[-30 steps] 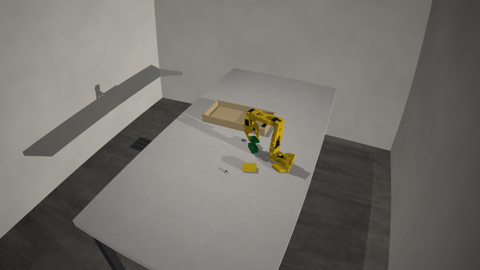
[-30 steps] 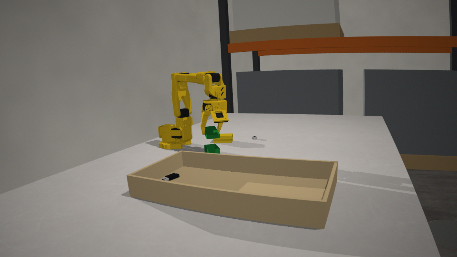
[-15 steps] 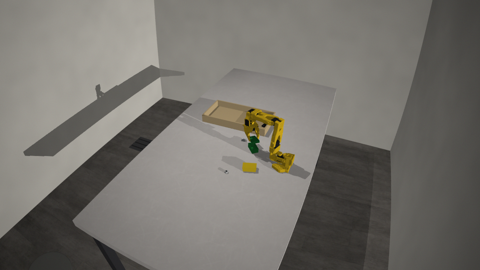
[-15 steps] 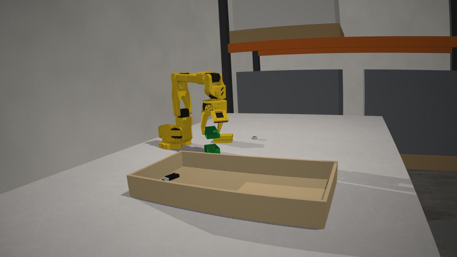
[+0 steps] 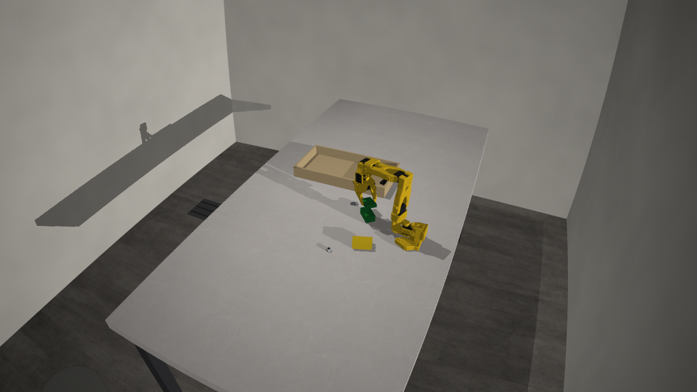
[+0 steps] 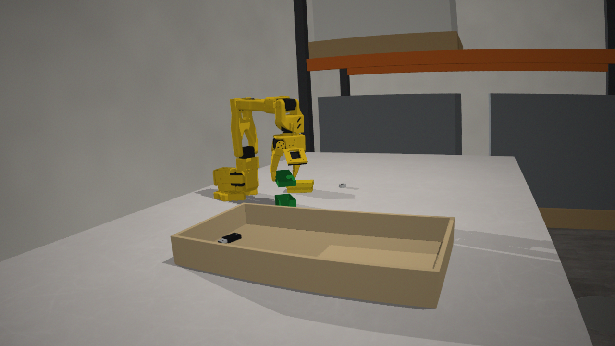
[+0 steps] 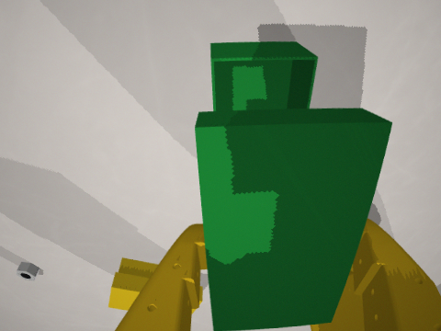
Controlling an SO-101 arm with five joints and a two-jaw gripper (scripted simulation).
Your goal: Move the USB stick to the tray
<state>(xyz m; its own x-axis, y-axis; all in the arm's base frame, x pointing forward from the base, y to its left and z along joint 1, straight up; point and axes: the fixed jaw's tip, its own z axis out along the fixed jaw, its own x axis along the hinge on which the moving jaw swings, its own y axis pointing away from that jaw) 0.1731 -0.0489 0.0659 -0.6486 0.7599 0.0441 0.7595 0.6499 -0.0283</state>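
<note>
While the green base (image 5: 367, 215) (image 6: 285, 200) (image 7: 265, 83) sits open side up on the table (image 5: 273, 273) (image 6: 387, 172) (image 7: 115, 78), the gripper (image 5: 368, 201) (image 6: 283, 178) (image 7: 285, 257) is clamped on the green lid (image 5: 368, 202) (image 6: 285, 178) (image 7: 294, 207), one finger on each side. The lid's up in the air, so yeah, the box is open right now. From the wrist cam the lid hides part of the base, and the bit of its inside I can see is just bare green floor.

Closest clutter is a small metallic thing (image 5: 354, 203) on the table near the green pieces, too tiny to make out what it is. Next is a yellow box (image 5: 362, 242) (image 6: 301, 185) (image 7: 126, 290), apart from the base, and past that a little grey nut (image 5: 329, 249) (image 6: 342, 185) (image 7: 28, 270). Neither one sits between the lid and the base.

Other side of the green stuff is the wooden tray (image 5: 324, 177) (image 6: 309, 275), with the USB stick (image 5: 383, 182) (image 6: 229, 238) lying in it near one end, black body, silver plug. Nothing else in the tray that I can spot, just shadow.
</note>
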